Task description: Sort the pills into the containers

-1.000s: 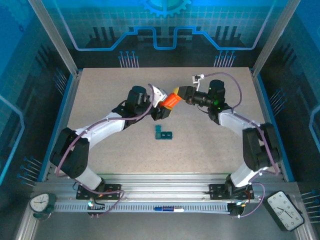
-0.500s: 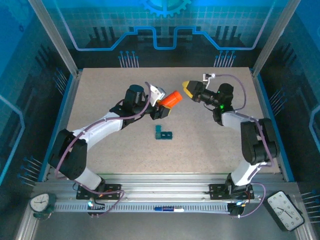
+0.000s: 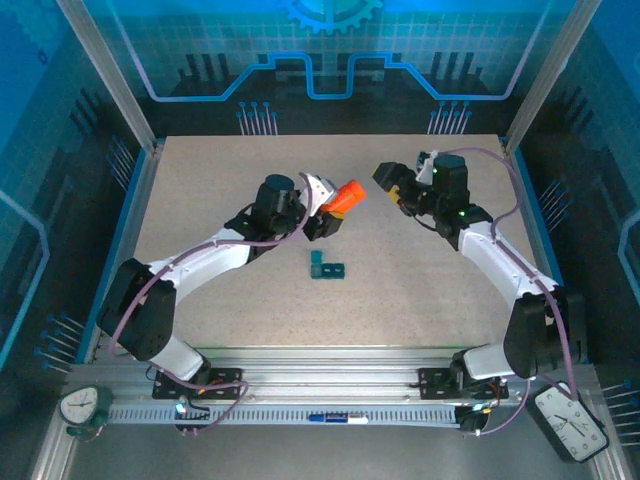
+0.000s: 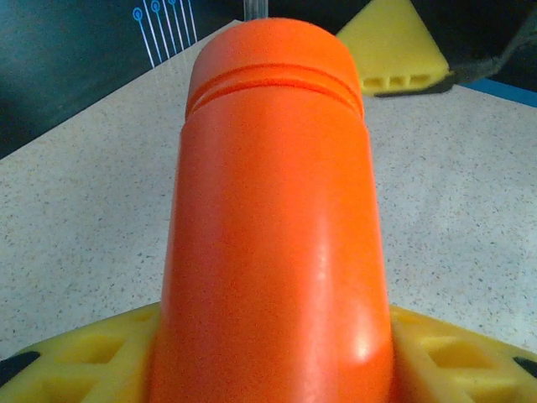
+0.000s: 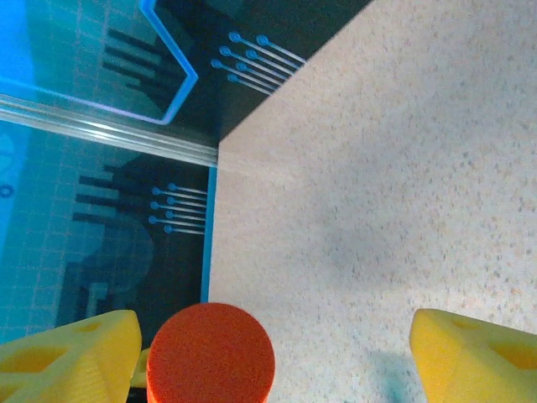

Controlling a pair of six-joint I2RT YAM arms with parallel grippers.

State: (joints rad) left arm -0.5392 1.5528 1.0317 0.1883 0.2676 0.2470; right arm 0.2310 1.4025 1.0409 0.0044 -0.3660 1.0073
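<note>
Left end effector (image 3: 328, 207): yellow wedge pads (image 4: 75, 361) pinch the orange cylindrical plastic bottle (image 3: 346, 196) around its body. The bottle is held off the counter with its grooved end pointing toward the other arm.
Right end effector (image 3: 392, 184): fingers (image 5: 67, 353) spread wide and gripping nothing; the bottle's round end faces it, just beside one finger.
Task container: small dark-teal plastic pill box (image 3: 326, 267), lying untouched on the speckled beige counter (image 3: 220, 170), near the bottle on the side toward the arm bases.
Step in hand (judged): opening the bottle; whether the cap is on cannot be told.
Doing it well: grip the slick wall firmly, carry the mouth over the box, then tip slowly.
Materials: bottle smooth, glossy and rigid; pads hollow-celled and soft-looking; counter matt and granular.
</note>
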